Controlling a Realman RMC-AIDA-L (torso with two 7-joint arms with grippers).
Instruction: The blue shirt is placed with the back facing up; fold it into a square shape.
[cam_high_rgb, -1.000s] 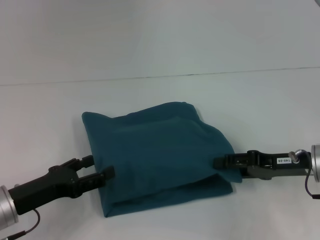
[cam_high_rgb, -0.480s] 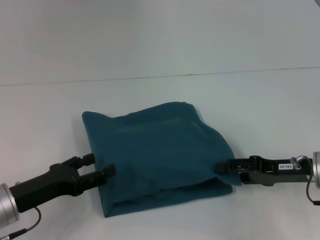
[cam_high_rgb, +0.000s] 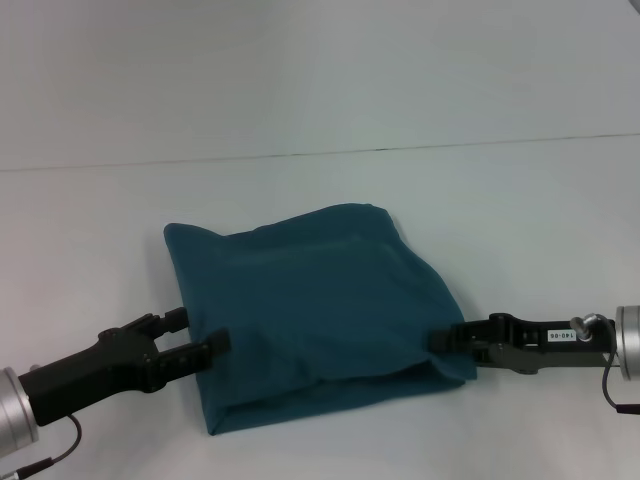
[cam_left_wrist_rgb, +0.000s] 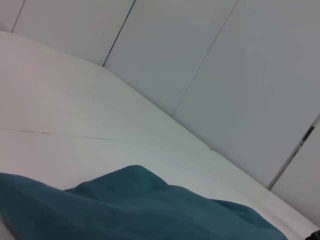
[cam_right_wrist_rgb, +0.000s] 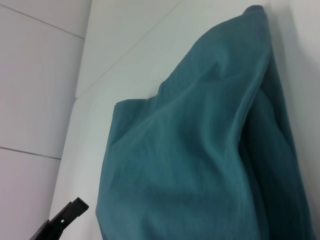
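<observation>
The left wrist view looks low across the white table (cam_left_wrist_rgb: 75, 125), whose surface fills the lower left and middle of the picture and carries a thin dark seam line running across it. Along the bottom edge lies the blue shirt (cam_left_wrist_rgb: 150, 210), a dark teal-blue mound of soft cloth with one rounded hump rising near the middle and a lower ridge sloping away toward the far corner. No lettering shows on the visible cloth. Behind the table stands a pale wall (cam_left_wrist_rgb: 200, 65) of flat panels, split by thin dark joints that run diagonally. A small dark object sits at the very corner beyond the shirt; what it is cannot be told.
</observation>
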